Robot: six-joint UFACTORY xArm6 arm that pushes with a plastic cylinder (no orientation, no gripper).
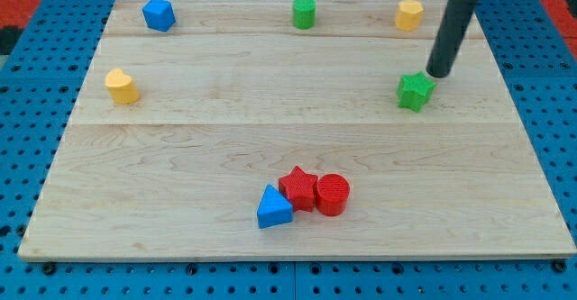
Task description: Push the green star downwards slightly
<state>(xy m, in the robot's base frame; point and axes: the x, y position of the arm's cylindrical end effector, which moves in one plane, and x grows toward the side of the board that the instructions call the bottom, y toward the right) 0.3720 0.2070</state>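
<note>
The green star (415,91) lies on the wooden board (225,147) at the view's right, in the upper half. My tip (439,74) stands just above and to the right of the star, close to its upper right point; I cannot tell if it touches. The dark rod rises from there toward the view's top right corner.
A green cylinder (304,13), a yellow block (409,14) and a blue block (159,14) stand along the top edge. A yellow block (121,86) sits at the left. A blue triangle (273,208), red star (298,188) and red cylinder (332,194) cluster at the bottom middle.
</note>
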